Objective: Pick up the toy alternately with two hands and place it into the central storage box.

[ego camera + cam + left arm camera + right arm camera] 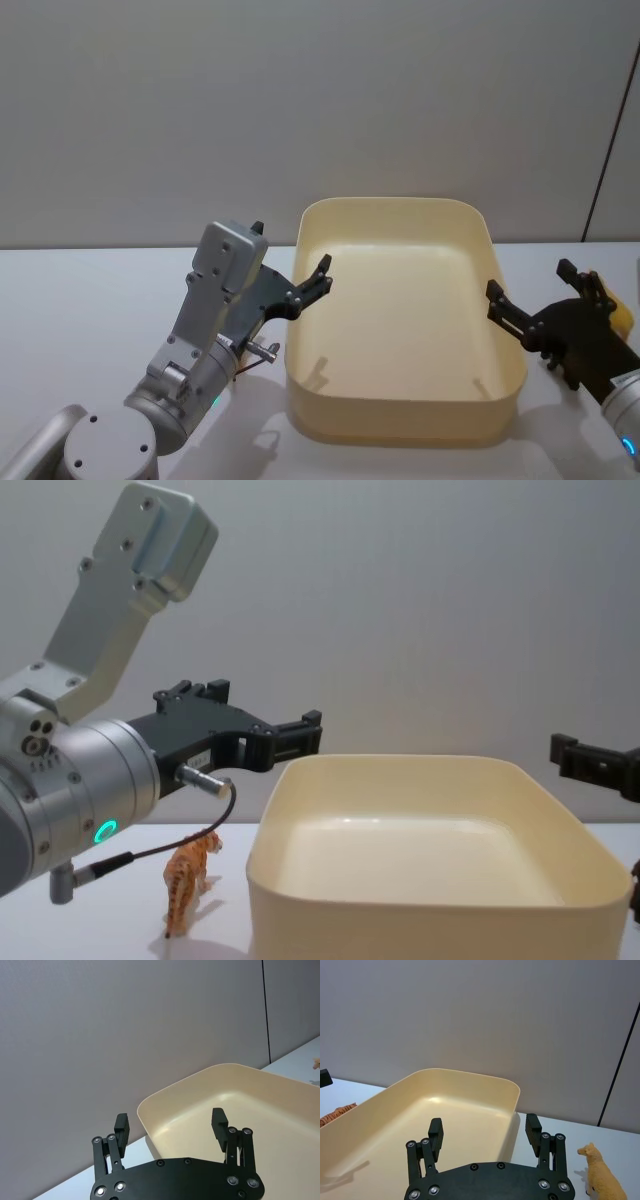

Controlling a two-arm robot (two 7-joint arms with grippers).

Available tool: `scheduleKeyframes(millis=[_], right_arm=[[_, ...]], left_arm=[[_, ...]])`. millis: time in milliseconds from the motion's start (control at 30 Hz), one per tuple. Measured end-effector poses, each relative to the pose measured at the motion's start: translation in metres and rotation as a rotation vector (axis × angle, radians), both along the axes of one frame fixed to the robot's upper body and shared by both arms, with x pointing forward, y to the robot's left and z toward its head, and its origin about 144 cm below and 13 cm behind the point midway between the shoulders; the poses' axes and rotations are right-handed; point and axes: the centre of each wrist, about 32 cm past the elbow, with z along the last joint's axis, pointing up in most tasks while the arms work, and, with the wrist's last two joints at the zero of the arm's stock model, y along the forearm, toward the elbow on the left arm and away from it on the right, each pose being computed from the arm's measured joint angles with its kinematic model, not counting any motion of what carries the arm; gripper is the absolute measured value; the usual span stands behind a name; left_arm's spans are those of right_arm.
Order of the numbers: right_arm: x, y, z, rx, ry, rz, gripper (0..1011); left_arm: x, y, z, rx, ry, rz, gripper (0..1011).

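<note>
Evidently nothing was placed yet: the central storage box [400,425] sat empty between the left gripper [170,1121] and right gripper [484,1126], both with fingers apart and holding nothing, with the toy tiger [188,880] outside on its left and a tan toy animal [600,1180] on its right.

plain grey wall [300,100], dark vertical seam [610,150], white table [80,300]

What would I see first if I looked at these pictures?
A big cream-yellow plastic tub sits centred on the white table. The black left gripper and right gripper hang open at its two sides. A small orange striped toy tiger stands left of it.
</note>
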Motion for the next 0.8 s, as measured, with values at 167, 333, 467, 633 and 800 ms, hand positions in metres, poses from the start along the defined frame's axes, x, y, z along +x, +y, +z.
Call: scheduleKeyframes(millis=[167, 333, 467, 633, 800], right_arm=[[-0.004, -0.002, 0.001, -0.007, 0.018, -0.023, 1001], [-0.008, -0.005, 0.001, -0.011, 0.044, -0.054, 1001], [-0.012, -0.009, -0.001, -0.013, 0.069, -0.082, 1001], [-0.017, -0.015, -0.004, -0.015, 0.111, -0.119, 1001], [-0.018, -0.018, -0.009, -0.013, 0.148, -0.137, 1001]], left_arm=[[0.0, 0.0, 0.0, 0.0, 0.0, 0.0, 1001], [0.0, 0.0, 0.0, 0.0, 0.0, 0.0, 1001], [0.0, 0.0, 0.0, 0.0, 0.0, 0.0, 1001], [0.0, 0.0, 0.0, 0.0, 0.0, 0.0, 1001], [0.0, 0.0, 0.0, 0.0, 0.0, 0.0, 1001]])
